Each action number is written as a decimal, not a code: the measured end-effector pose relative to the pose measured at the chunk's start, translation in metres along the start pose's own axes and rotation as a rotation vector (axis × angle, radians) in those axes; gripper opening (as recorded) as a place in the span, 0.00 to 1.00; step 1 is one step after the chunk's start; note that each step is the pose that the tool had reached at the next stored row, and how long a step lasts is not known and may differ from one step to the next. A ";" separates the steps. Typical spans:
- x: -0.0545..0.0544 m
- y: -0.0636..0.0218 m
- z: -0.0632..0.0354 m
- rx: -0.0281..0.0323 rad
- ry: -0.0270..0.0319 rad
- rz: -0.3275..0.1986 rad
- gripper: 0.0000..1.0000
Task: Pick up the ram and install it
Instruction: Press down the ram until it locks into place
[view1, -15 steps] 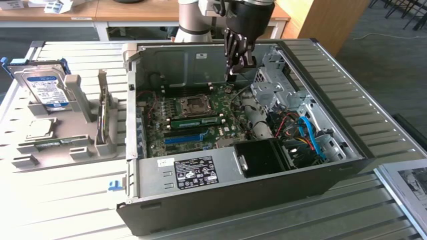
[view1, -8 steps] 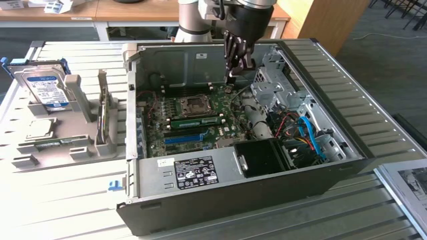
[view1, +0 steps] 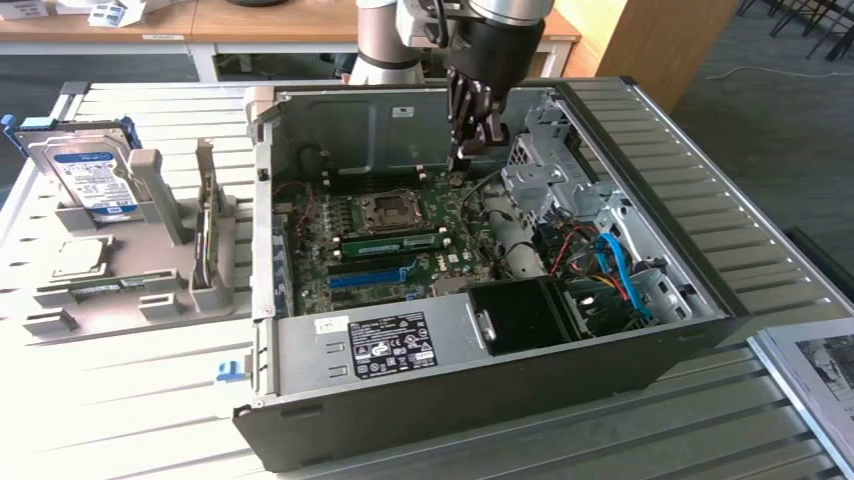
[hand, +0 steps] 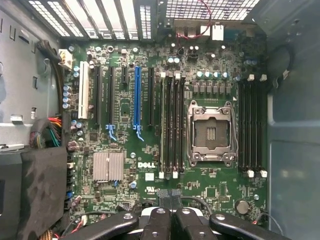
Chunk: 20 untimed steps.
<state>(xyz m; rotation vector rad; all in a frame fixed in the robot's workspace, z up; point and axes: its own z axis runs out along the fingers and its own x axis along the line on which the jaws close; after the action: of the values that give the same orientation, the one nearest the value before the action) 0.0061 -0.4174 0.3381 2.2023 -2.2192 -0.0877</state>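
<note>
Arm vertical over open PC case (view1: 694, 290), gripper (view1: 478, 146) (shut tight, holding nothing) aimed down at mobo (hand: 145, 170).

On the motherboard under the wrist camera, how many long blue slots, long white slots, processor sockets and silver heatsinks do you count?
long blue slot: 1
long white slot: 1
processor socket: 1
silver heatsink: 1
Total: 4
</note>
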 end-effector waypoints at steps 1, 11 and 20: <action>0.000 0.0000 0.0008 0.0000 0.0000 0.000 0.10; 0.000 -0.0004 0.0091 0.0000 -0.0001 0.000 0.10; 0.000 -0.0008 0.0154 0.0000 -0.0001 0.000 0.10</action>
<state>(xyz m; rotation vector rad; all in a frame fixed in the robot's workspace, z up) 0.0061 -0.4174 0.3227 2.2023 -2.2192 -0.0879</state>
